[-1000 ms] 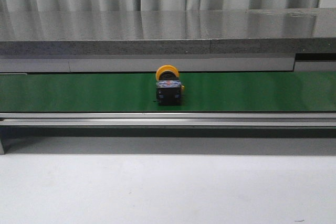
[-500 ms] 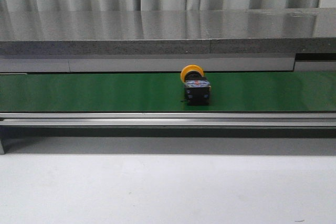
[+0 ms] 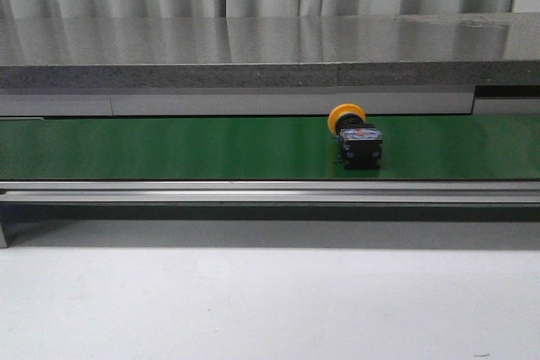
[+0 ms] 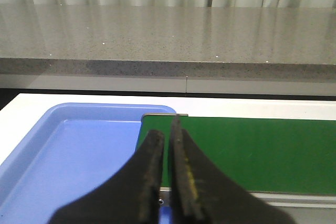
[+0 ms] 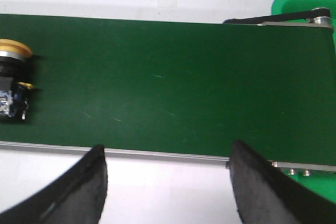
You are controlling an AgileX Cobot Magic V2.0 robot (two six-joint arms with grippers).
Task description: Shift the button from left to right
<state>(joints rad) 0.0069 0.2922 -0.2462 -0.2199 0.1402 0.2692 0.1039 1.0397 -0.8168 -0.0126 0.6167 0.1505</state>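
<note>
Button [image 3: 355,138] lying on green belt [image 3: 169,147], right of centre, untouched. My left gripper [image 4: 166,140] pinched closed on nothing, over blue tray [image 4: 68,156]. Right gripper [image 5: 167,179] spread wide above belt. Risk: I mistime grab, button rolls on round cap. No legible writing
</note>
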